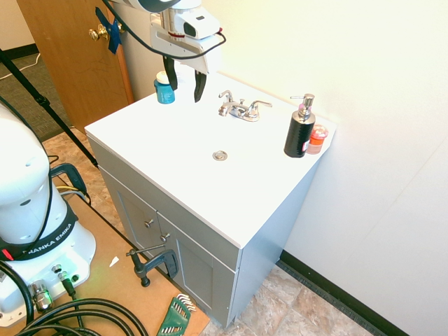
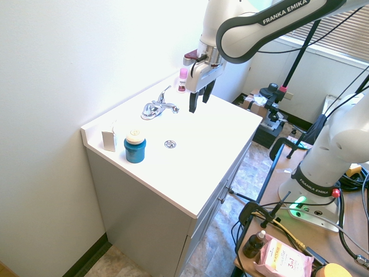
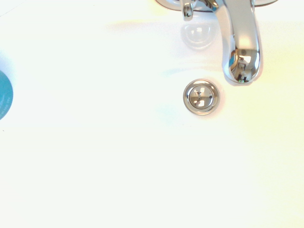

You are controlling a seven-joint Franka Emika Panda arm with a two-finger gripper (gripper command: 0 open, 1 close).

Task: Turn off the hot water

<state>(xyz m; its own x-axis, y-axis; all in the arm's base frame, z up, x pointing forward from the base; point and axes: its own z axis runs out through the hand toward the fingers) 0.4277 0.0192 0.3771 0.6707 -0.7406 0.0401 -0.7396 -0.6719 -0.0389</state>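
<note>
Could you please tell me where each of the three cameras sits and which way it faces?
First exterior view: high on the arm's base side, looking down across the sink to the faucet; shows the base and open gripper.
Second exterior view: high at the opposite end of the vanity, looking down across it toward the arm; shows arm, base and gripper.
Wrist view: on the wrist, looking down at spout and drain; no arm shows.
All three share the faucet, drain and blue jar.
</note>
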